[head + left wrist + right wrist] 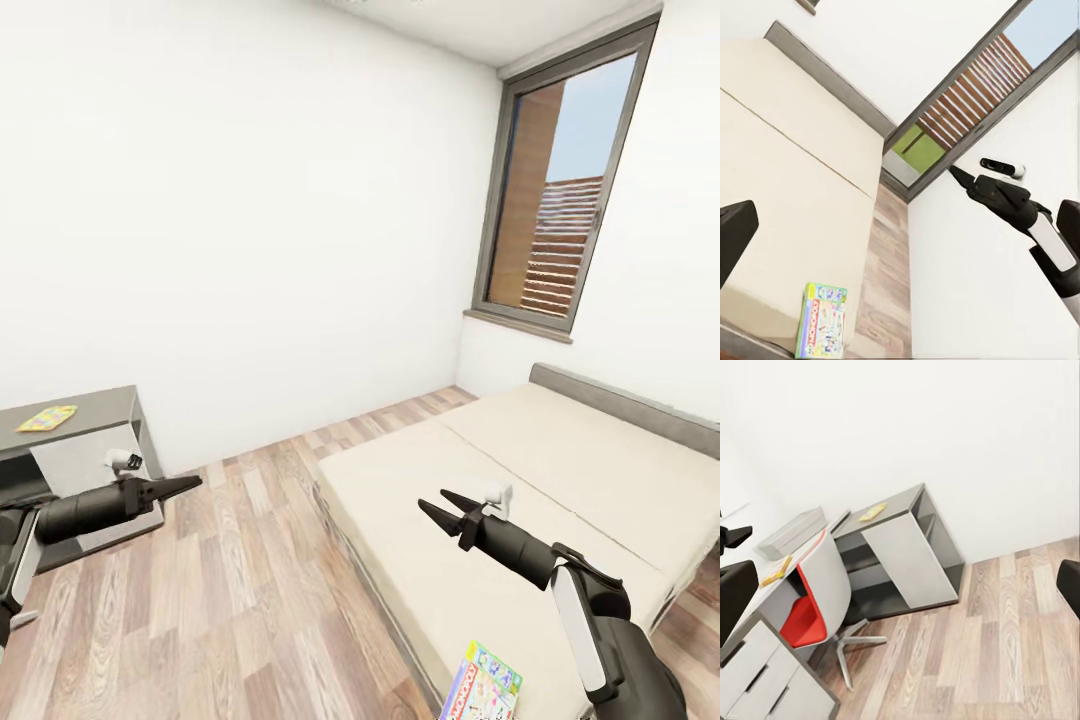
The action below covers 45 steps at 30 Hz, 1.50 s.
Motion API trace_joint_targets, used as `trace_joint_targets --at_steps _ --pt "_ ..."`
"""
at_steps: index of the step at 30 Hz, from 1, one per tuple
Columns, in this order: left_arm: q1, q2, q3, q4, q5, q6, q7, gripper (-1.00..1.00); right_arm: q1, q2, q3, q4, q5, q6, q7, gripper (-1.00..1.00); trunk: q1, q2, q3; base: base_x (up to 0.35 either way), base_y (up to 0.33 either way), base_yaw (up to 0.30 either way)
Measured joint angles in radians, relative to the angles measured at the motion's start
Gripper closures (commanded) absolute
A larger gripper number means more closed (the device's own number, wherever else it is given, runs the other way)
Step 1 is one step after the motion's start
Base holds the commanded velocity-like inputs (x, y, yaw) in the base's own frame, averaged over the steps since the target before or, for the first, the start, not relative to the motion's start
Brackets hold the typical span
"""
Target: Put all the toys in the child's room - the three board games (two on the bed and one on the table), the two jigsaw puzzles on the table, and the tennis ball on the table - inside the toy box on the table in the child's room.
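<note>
A white-blue board game [483, 686] lies on the bed's [560, 470] near corner, below the empty, spread right gripper [440, 505]. The left gripper [185, 484] hangs open, empty. A jigsaw puzzle [47, 417] rests on the dark surface [100, 408].

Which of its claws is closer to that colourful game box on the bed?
Right. The right gripper hangs over the bed above the board game; the left gripper is across the floor.

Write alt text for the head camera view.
Two black claws, left and right, reach out empty over a wood floor and beige bed. A board game lies on the bed's near edge, below a tall window.
</note>
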Motion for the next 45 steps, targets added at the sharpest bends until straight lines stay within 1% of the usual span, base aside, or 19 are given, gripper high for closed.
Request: trace_joint_targets --at_steps 18,25,45 --pt "0.0 0.0 0.0 0.0 0.0 0.0 0.0 -1.0 0.0 -0.001 -0.001 0.02 0.0 0.0 0.0 -1.0 0.0 0.0 0.012 0.0 0.246 -0.257" --pt "0.0 0.0 0.0 0.001 0.001 0.0 0.0 -1.0 0.0 0.002 -0.001 0.02 0.001 0.0 0.0 -1.0 0.0 0.0 0.017 0.0 0.041 -0.257" --pt "0.0 -0.001 0.0 0.001 0.001 0.0 0.0 -1.0 0.0 -0.003 -0.001 0.02 0.0 0.0 0.0 -1.0 0.0 0.0 0.03 0.0 0.001 -0.257"
